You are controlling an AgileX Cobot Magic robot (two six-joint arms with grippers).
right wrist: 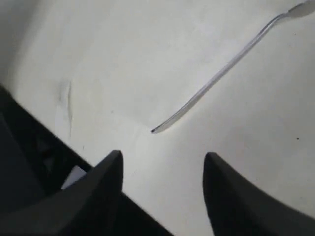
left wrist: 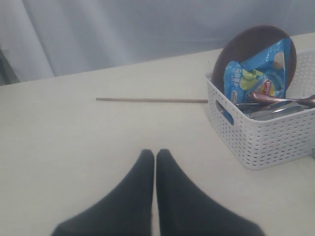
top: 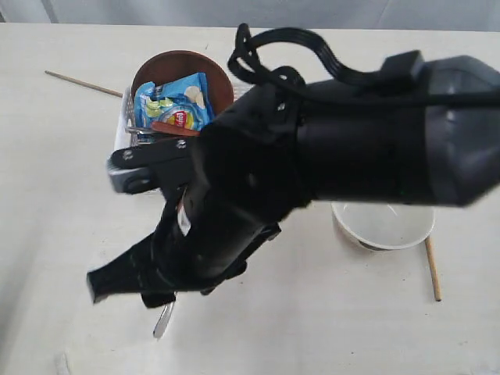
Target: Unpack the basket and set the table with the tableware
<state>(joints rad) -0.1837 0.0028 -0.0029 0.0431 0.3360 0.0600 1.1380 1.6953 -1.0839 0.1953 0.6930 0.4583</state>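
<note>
The white lattice basket (left wrist: pixel 256 140) (top: pixel 123 125) stands on the table (top: pixel 328 328), holding the brown plate (left wrist: pixel 246 46) (top: pixel 168 66) on edge, a blue snack bag (left wrist: pixel 256 73), a red-brown spoon (left wrist: pixel 283 99) and steel pieces. My left gripper (left wrist: pixel 155 153) is shut and empty over bare table, short of the basket. My right gripper (right wrist: pixel 162 158) (top: pixel 125 295) is open well above the table, and a thin steel utensil (right wrist: pixel 221 69) (top: pixel 164 319) lies flat just beyond its fingertips. A white bowl (top: pixel 383 226) sits at the right. One chopstick (left wrist: pixel 152 100) (top: pixel 82 83) lies left of the basket, another (top: pixel 432 269) beside the bowl.
The right arm's black body (top: pixel 328 156) crosses the middle of the exterior view and hides most of the basket. A grey curtain (left wrist: pixel 123 34) hangs behind the table's far edge.
</note>
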